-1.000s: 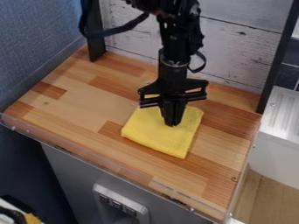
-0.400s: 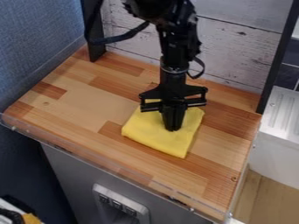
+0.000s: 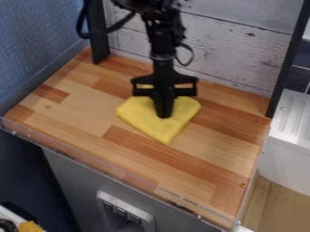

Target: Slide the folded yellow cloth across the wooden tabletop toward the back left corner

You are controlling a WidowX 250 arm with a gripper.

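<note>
- Contact between the black two-finger gripper [image 3: 164, 116] and the folded yellow cloth [image 3: 138, 114] is partly hidden: dark fingers cover the cloth's middle, and whether a fold is pinched between them cannot be told.
- The top edge cuts off the black arm [image 3: 162, 41]; a yellow-orange object [image 3: 29, 226] at the lower left is cut off and hard to identify.
- The wood-block tabletop [image 3: 72, 115] has a clear strip along its front edge, above a grey cabinet front [image 3: 72, 174] with a light panel [image 3: 124, 209].
- Whitewashed planks [image 3: 233, 56] stand behind, between two black posts, with a blue textured wall [image 3: 39, 41] to the left and a white ridged unit [image 3: 295, 113] to the right.
- The gripper's fingers are closed together, pointing down, tips on the cloth.
- The cloth lies beneath them, nearer the tabletop's rear edge than its front edge, one corner pointing frontward.
</note>
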